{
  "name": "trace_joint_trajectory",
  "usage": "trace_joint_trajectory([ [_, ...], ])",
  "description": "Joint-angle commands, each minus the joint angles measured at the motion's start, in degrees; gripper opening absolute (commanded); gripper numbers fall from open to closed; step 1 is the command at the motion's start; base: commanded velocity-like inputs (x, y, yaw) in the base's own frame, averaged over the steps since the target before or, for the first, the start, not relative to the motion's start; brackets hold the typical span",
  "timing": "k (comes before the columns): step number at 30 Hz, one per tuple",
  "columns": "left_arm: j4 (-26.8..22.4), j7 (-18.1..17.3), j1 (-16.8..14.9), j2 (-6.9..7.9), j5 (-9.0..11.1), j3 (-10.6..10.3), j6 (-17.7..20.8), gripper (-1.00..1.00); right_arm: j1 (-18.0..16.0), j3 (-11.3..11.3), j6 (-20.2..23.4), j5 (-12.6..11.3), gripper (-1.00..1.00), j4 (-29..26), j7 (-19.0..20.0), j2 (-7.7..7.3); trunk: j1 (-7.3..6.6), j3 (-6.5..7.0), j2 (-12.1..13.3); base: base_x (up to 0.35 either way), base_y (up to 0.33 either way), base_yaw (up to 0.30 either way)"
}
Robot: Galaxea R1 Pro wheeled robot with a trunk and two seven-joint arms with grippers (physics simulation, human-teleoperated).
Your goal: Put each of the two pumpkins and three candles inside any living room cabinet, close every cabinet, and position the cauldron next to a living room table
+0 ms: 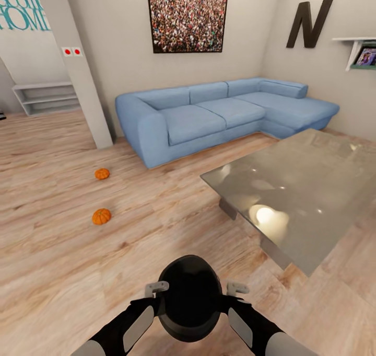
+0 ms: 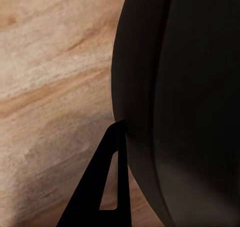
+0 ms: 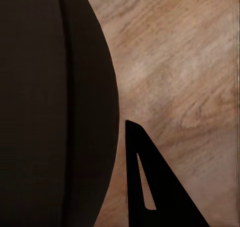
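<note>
The dark round-bellied cauldron [image 1: 189, 293] hangs low in front of me over the wood floor, held between both arms. My left gripper [image 1: 159, 293] clamps its left rim and my right gripper [image 1: 228, 293] its right rim. In each wrist view one black finger [image 2: 100, 187] [image 3: 150, 187] lies against the outside of the cauldron wall [image 2: 190, 97] [image 3: 50, 107]; the other finger is hidden. Two orange pumpkins [image 1: 102, 173] [image 1: 101, 216] lie on the floor to the left. The glossy grey table [image 1: 308, 188] stands at the right. Candles and cabinet are out of view.
A blue corner sofa [image 1: 219, 115] runs along the back wall behind the table. A grey pillar [image 1: 78, 68] rises at the left, with a low white shelf [image 1: 47, 97] beyond it. Open wood floor [image 1: 78, 272] lies between me and the pumpkins.
</note>
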Motion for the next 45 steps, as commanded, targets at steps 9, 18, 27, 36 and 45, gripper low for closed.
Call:
trace_joint_trajectory([
  [9, -0.8, 0.5, -0.1, 0.13, -0.7, 0.1, -0.5, -1.0, 0.0, 0.5, 0.3, -0.1, -1.0, 2.2, -0.7, 0.03, -0.01, 0.27, 0.0, 0.0, 0.1, -0.279],
  [18, -0.8, 0.5, -0.1, 0.16, -0.7, 0.1, -0.5, -1.0, 0.0, 0.6, 0.3, -0.1, -1.0, 2.2, -0.7, 0.1, -0.01, 0.58, 0.0, 0.0, 0.275, -0.279],
  [27, -0.8, 0.5, -0.1, 0.16, -0.7, 0.1, -0.5, -1.0, 0.0, 0.6, 0.3, -0.1, -1.0, 2.2, -0.7, 0.11, -0.01, 0.93, 0.0, 0.0, 0.286, -0.278],
  [36, -0.9, 0.4, -0.1, 0.83, -0.6, 0.1, -0.5, -1.0, 0.0, 0.6, 0.3, -0.1, -1.0, 2.2, -0.7, 0.11, -0.01, 1.29, 0.0, 0.0, 0.275, -0.277],
  [45, -0.9, 0.4, -0.1, 0.86, -0.5, 0.1, -0.5, -1.0, 0.0, 0.6, 0.3, -0.1, -1.0, 2.2, -0.7, 0.11, -0.01, 1.65, 0.0, 0.0, 0.188, -0.277],
])
